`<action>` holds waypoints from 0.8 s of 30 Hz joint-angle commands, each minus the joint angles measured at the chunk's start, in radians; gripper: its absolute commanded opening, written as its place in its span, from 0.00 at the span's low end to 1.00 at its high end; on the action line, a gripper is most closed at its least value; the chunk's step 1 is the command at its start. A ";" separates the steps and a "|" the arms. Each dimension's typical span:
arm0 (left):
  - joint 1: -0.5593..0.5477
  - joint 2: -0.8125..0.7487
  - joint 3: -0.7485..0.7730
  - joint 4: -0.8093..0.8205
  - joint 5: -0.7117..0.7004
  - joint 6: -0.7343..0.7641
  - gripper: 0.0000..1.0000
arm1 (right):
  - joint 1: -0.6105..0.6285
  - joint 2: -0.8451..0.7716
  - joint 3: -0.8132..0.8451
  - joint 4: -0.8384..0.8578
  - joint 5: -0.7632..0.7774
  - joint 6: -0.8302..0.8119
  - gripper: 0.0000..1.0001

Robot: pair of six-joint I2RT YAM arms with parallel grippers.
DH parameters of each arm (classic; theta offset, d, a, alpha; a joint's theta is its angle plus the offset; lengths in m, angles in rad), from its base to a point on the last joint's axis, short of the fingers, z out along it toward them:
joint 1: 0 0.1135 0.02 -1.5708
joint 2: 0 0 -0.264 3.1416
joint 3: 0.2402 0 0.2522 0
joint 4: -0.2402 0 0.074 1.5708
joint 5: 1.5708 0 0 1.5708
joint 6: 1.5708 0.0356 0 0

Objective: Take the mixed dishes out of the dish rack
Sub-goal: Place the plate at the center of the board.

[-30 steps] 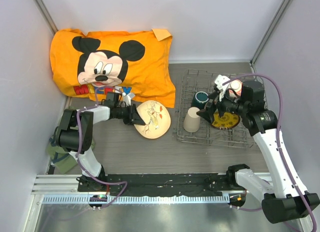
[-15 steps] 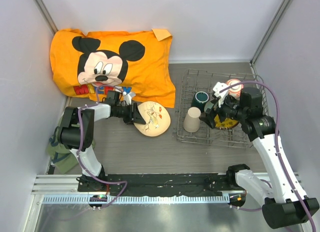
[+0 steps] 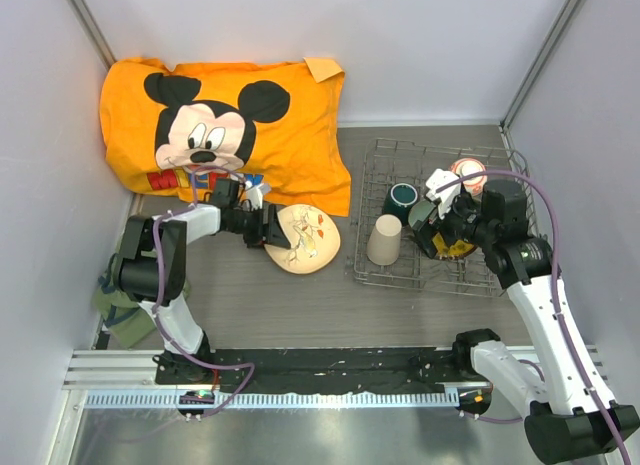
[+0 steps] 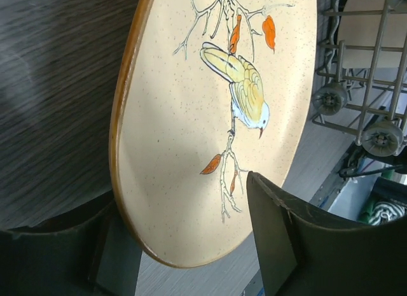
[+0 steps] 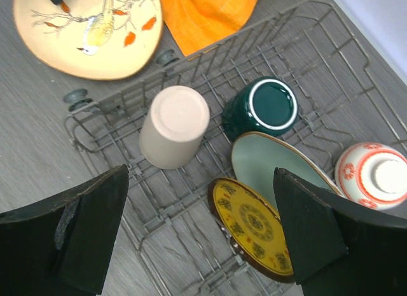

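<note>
Orange pillow [image 3: 290,115] shows partly hidden "MICK" lettering.

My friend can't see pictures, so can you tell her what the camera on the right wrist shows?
The open tool hangs over a wire dish rack holding an upside-down beige cup, a dark green mug, a pale-green plate, a yellow patterned plate and a red-and-white bowl. A cream bird plate lies on the table beyond.

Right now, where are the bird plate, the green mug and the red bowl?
bird plate [image 4: 184,118], left wrist view, on its cream face beside the bird.
green mug [image 5: 272,105], right wrist view, on its round end facing up.
red bowl [image 5: 385,175], right wrist view, on its white foot.
</note>
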 commanded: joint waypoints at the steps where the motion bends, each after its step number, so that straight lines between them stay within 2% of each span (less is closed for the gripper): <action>1: 0.002 -0.055 0.035 -0.036 -0.122 0.051 0.67 | 0.005 -0.005 0.021 0.007 0.142 -0.047 0.99; 6: 0.002 -0.066 0.040 -0.065 -0.190 0.064 0.72 | 0.005 0.012 0.030 0.006 0.245 -0.084 1.00; 13: 0.002 -0.067 0.052 -0.096 -0.253 0.076 0.73 | 0.005 0.045 0.070 0.011 0.380 -0.158 1.00; 17: 0.002 -0.075 0.057 -0.108 -0.307 0.093 0.74 | 0.004 0.076 0.112 0.011 0.486 -0.245 1.00; 24: 0.002 -0.130 0.070 -0.130 -0.419 0.136 0.81 | 0.004 0.165 0.202 -0.021 0.586 -0.407 0.97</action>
